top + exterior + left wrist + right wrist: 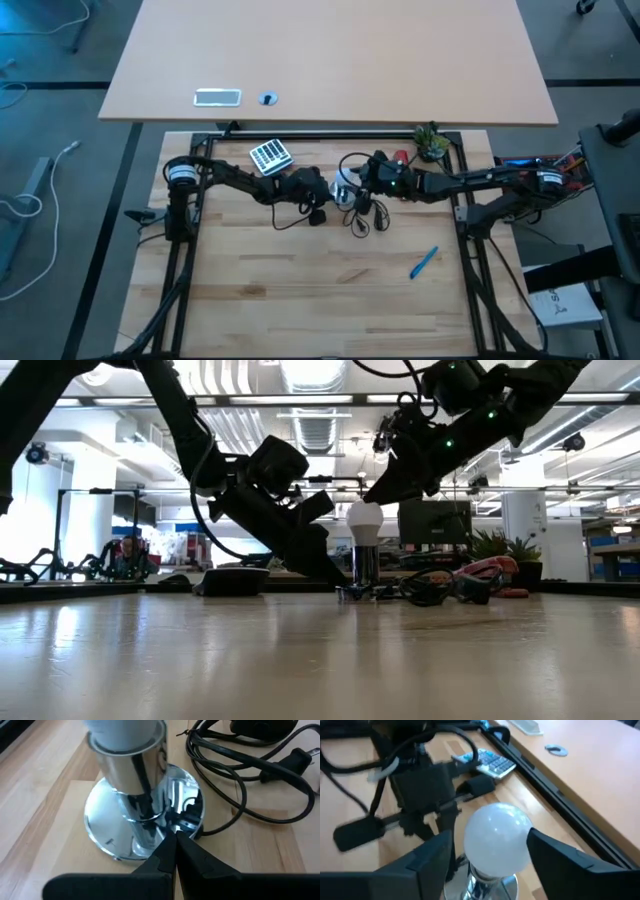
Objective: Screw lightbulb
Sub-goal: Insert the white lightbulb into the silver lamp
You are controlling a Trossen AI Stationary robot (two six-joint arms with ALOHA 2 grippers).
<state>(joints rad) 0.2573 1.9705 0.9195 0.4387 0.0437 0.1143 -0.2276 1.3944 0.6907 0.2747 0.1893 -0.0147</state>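
Observation:
The whitish lightbulb (497, 842) stands upright with its screw end in the shiny silver socket (132, 795), which rests by its round base on the table's middle, toward the far side (343, 190). My left gripper (175, 837) is shut, with its tips at the near edge of the socket's base. My right gripper (492, 855) is open, with one finger (432, 857) on each side of the bulb's globe. I cannot tell whether either finger touches the globe. In the low view the bulb (364, 520) tops the socket stem (366, 565). My left gripper presses its shut fingertips (167, 845) on the rim of the socket's round base (165, 832), on the side nearest the left arm. The fingers slant down from the table's left. The socket stands upright with its base flat on the table.
The socket's black cord and plug (360, 215) lie coiled just right of the socket. A calculator (268, 155), a red stapler (400, 157) and a small plant (432, 143) sit along the far edge. A blue pen (424, 262) lies near right.

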